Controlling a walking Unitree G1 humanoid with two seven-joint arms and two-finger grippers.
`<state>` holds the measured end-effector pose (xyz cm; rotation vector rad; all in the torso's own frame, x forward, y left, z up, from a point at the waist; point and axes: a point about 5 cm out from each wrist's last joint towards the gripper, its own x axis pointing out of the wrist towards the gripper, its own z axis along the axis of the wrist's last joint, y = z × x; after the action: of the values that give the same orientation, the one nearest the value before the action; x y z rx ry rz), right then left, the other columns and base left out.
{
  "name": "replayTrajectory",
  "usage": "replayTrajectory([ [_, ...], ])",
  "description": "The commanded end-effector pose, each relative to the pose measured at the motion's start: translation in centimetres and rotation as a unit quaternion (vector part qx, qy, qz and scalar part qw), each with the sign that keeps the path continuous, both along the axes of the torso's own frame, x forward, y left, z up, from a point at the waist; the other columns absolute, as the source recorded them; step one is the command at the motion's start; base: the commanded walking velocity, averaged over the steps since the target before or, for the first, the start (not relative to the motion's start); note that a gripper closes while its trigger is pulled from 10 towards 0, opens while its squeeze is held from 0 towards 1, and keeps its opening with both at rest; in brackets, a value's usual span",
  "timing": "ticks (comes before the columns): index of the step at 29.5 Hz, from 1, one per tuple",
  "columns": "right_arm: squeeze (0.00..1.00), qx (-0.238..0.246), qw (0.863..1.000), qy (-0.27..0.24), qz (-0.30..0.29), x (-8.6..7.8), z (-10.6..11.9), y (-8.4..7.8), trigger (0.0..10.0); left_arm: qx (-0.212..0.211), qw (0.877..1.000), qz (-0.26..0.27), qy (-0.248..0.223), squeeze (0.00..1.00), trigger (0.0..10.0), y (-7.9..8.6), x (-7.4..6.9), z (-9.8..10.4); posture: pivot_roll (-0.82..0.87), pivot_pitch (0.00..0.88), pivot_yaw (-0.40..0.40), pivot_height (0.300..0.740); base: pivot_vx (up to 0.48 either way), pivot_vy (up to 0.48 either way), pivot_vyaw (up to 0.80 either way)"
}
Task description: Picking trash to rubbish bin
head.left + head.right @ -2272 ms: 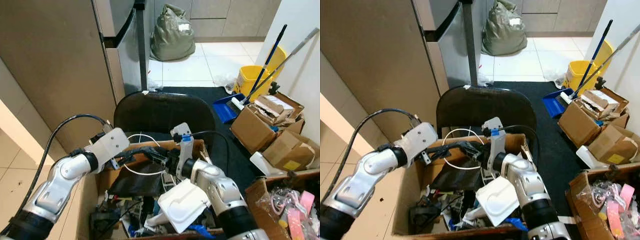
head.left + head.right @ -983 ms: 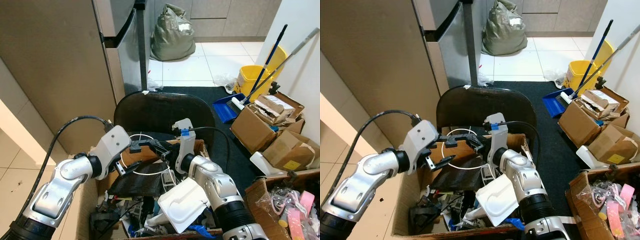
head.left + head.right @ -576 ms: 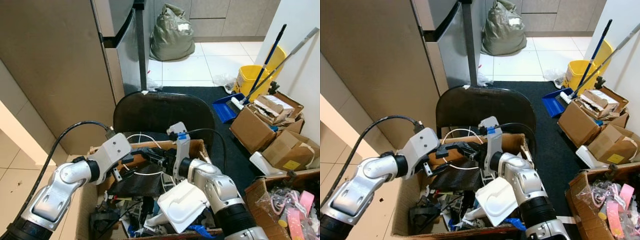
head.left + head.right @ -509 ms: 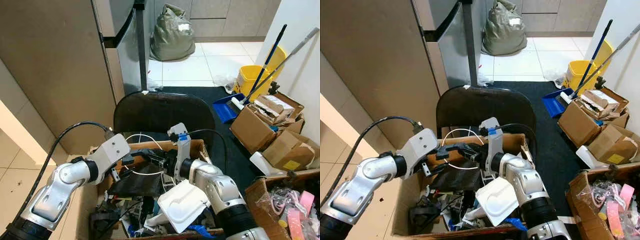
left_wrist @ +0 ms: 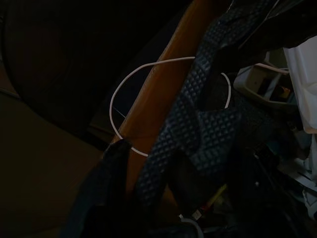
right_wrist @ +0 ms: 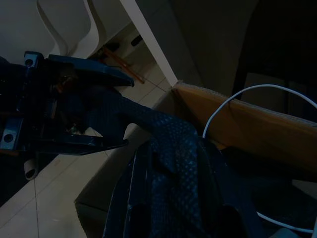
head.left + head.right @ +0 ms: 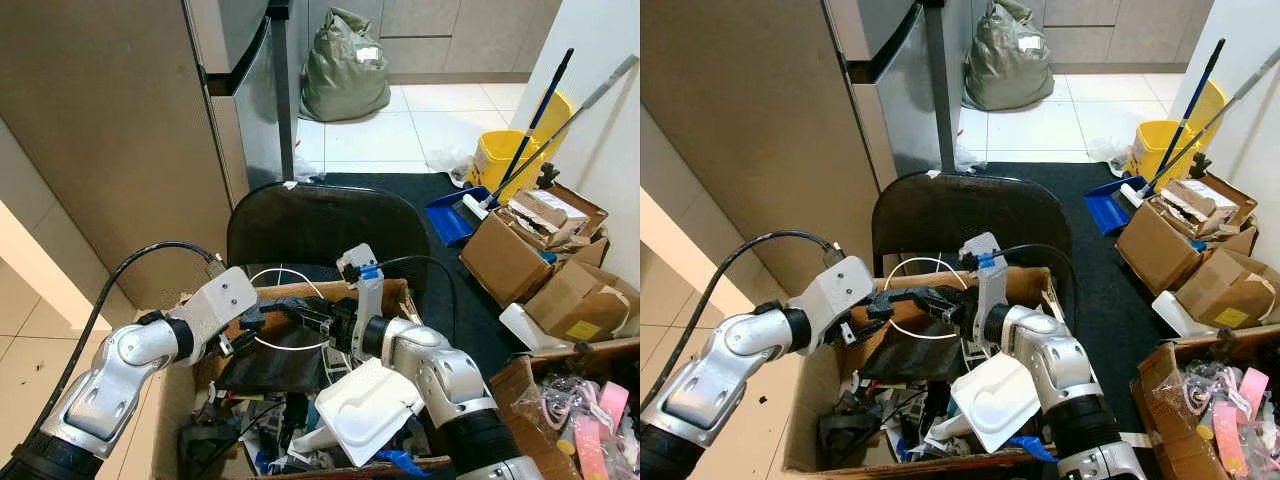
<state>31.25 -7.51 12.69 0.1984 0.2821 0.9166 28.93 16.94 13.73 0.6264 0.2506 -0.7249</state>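
Sorting step: both end effectors, left (image 7: 262, 316) and right (image 7: 305, 318), meet over cardboard box (image 7: 395, 294); finger state indiscernible; you next grip dark textured item with left gripper

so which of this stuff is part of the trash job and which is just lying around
Job: left gripper, right gripper, dark textured item, cardboard box of junk.
Lying about: black chair, yellow mop bucket, green sack, blue dustpan.

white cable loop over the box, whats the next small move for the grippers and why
Probably close the left gripper on the dark textured item, gently. The left gripper and right gripper meet at the far rim of the cardboard box, where the white cable loops over the rim and black bag. Whether either finger pair has closed on it is unclear.
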Motion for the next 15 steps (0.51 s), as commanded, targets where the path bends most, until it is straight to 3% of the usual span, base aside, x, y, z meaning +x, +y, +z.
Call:
replayTrajectory([
  [1,0.00,0.007,1.000,0.010,0.013,-0.46,-0.31,0.46,10.0,0.001,1.000,0.007,-0.007,0.00,0.0,0.42,0.17,0.17,0.06,0.116,0.068,0.740,0.000,0.000,0.00],
  [15,0.00,-0.001,1.000,0.006,0.012,-0.41,-0.28,0.42,10.0,-0.002,1.000,0.020,-0.024,0.00,0.0,0.59,0.58,0.52,0.06,0.122,0.066,0.740,0.000,0.000,0.00],
])
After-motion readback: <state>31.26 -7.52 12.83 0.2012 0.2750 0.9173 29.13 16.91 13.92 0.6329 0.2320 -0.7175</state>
